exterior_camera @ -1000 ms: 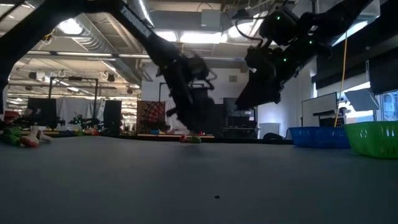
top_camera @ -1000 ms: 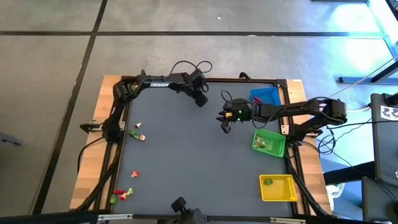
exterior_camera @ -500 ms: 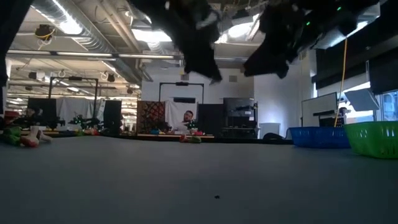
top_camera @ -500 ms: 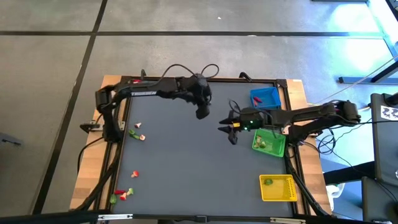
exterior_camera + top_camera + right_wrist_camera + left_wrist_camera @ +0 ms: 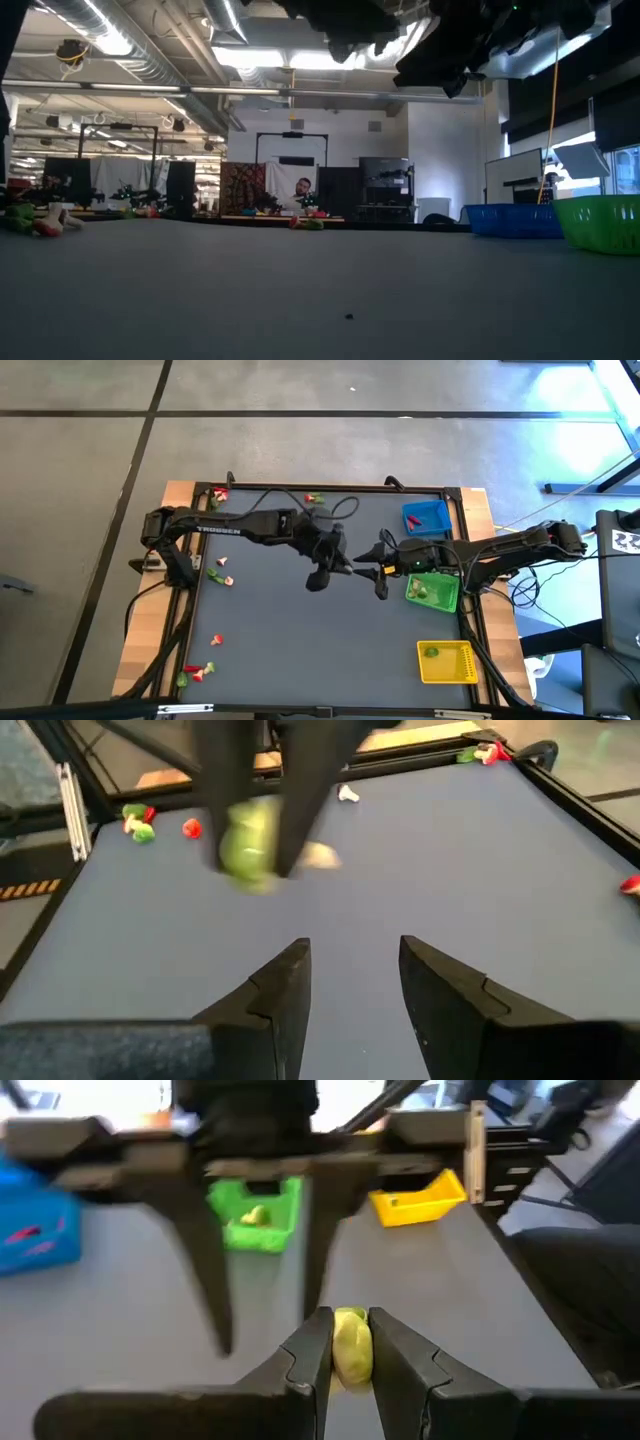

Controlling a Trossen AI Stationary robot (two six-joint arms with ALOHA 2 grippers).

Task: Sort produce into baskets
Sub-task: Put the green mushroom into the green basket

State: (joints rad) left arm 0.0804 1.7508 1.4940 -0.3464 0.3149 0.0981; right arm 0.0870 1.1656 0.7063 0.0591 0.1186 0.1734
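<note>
My left gripper hangs over the middle of the table, shut on a small yellow-green piece of produce, which the right wrist view also shows. My right gripper faces it from the right, open and empty. The blue basket, the green basket and the yellow basket stand along the right edge. More produce lies loose at the left edge, the near left corner and the far edge. My left gripper pinches the yellow-green piece by its two sides between its two fingertips. The fingers slant down toward the table's right side. The piece is lifted clear of the table.
The green basket and the yellow basket each hold a small green piece. The middle of the dark mat between the arms and the near edge is bare. In the low view both grippers hang high above the tabletop.
My left gripper has risen from the far edge and swung toward the table's middle, carrying the yellow-green piece clear of the table; it has also turned. My right gripper has risen and drifted a little toward the near edge, staying open.
</note>
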